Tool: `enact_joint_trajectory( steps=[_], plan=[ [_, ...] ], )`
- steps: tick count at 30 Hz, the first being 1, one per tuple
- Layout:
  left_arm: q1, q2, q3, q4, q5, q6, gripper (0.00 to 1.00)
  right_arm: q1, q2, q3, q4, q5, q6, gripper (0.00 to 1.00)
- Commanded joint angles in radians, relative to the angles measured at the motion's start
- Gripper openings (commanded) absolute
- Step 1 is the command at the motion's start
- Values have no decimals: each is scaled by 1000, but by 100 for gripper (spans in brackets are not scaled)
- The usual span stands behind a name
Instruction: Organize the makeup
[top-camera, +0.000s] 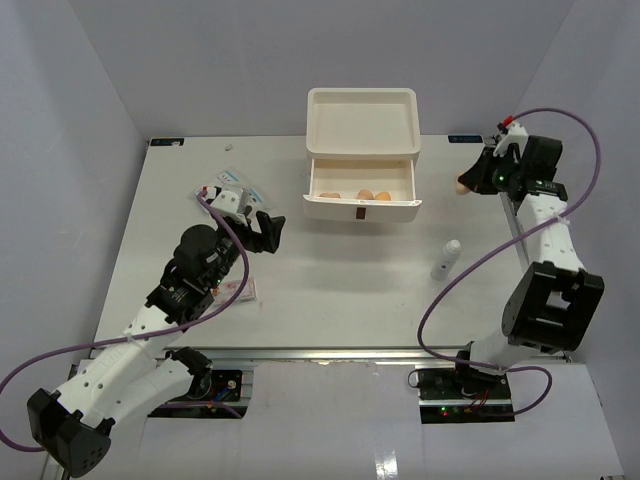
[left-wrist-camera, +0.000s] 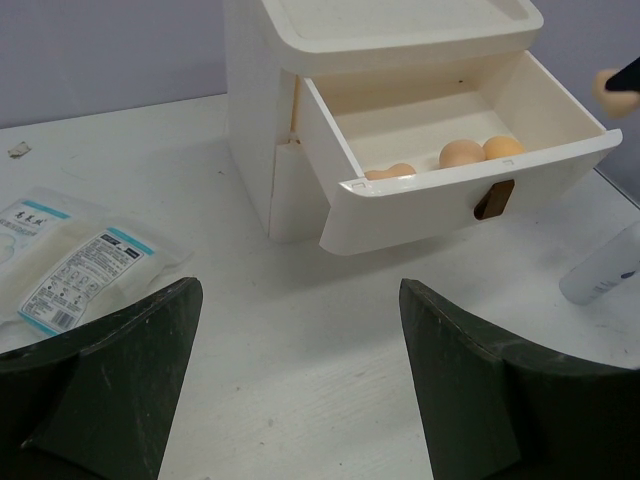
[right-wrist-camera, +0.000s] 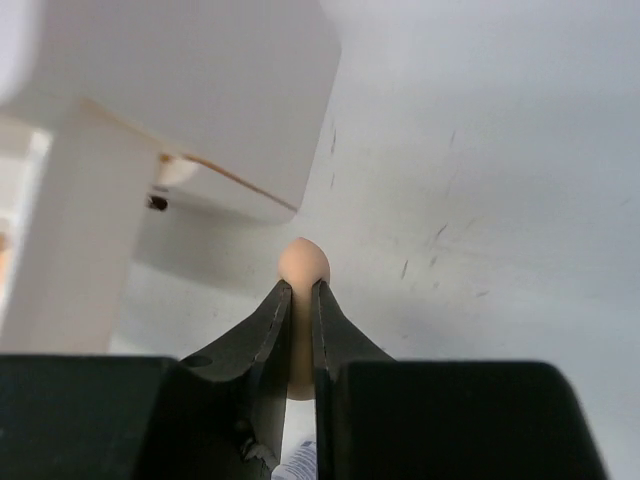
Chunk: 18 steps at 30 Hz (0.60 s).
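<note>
My right gripper (top-camera: 472, 182) is shut on a tan egg-shaped sponge (top-camera: 463, 185), held right of the white drawer box (top-camera: 362, 110); in the right wrist view the sponge (right-wrist-camera: 303, 262) is squeezed between the jaws of the gripper (right-wrist-camera: 302, 288). The open top drawer (top-camera: 360, 210) holds three tan sponges (left-wrist-camera: 461, 153). My left gripper (top-camera: 272, 230) is open and empty over the table left of the drawer; it also shows in the left wrist view (left-wrist-camera: 300, 290). Clear packets (top-camera: 235, 185) lie at the far left, also seen in the left wrist view (left-wrist-camera: 70, 260). A slim white tube (top-camera: 447, 260) lies right of centre.
A pink-labelled item (top-camera: 243, 292) lies partly under my left arm. The drawer box (right-wrist-camera: 200, 100) stands at the back centre with its drawer front and brown handle (left-wrist-camera: 493, 198) facing me. The table's right edge runs close beside my right arm.
</note>
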Motion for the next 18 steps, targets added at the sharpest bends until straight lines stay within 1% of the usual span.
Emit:
enact_joint_trajectory(
  steps=[1,3,5,6,8,10,11,14,18],
  plan=[
    [6,-25,-8,14,38,11,91,3,-192,101,27,-11,-124,8],
    [6,-27,-8,15,49,12,91,17,-246,128,32,-82,-152,8],
    [6,-28,-10,17,61,15,91,48,-289,143,22,-245,-177,9],
    [6,-29,-11,17,68,16,91,64,-297,140,17,-286,-185,9],
    [6,-33,-13,21,89,21,91,156,-319,130,5,-322,-224,11],
    [6,-35,-18,25,105,26,91,318,-324,114,-30,-282,-279,12],
    [6,-35,-20,27,115,29,91,362,-317,114,-35,-255,-299,14],
    [6,-37,-23,32,136,34,91,424,-260,127,-56,-203,-318,17],
    [6,-34,-27,37,149,41,91,448,-170,154,-67,-152,-333,21]
  ],
)
